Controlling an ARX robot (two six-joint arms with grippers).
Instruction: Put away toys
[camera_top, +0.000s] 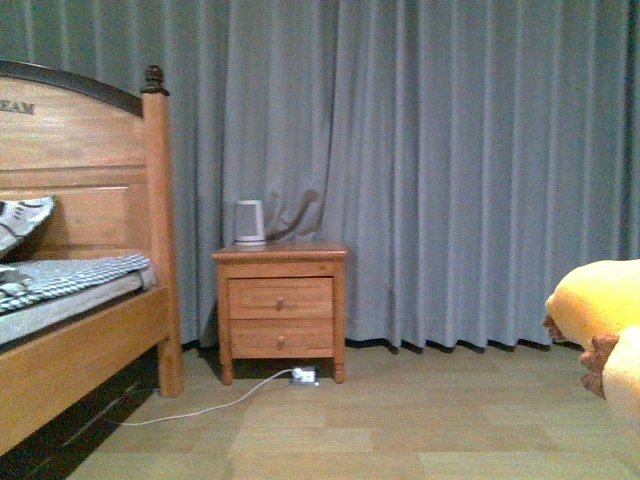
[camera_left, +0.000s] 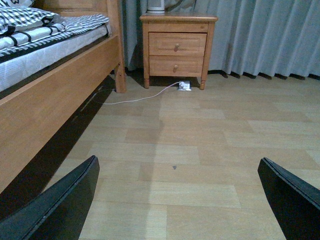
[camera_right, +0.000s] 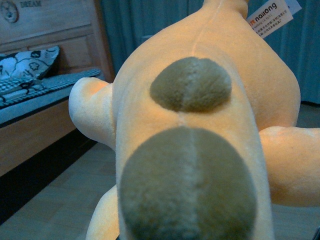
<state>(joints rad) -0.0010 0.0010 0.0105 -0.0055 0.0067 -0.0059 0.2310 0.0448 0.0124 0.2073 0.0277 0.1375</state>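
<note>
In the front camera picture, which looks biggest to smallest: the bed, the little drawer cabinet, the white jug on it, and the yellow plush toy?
1. bed
2. nightstand
3. white jug
Unranked: plush toy. It sits close to the camera and is cut off by the picture's edge.

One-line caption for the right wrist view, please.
Orange-yellow plush toy with two brown patches fills the frame; bed and curtain behind.
</note>
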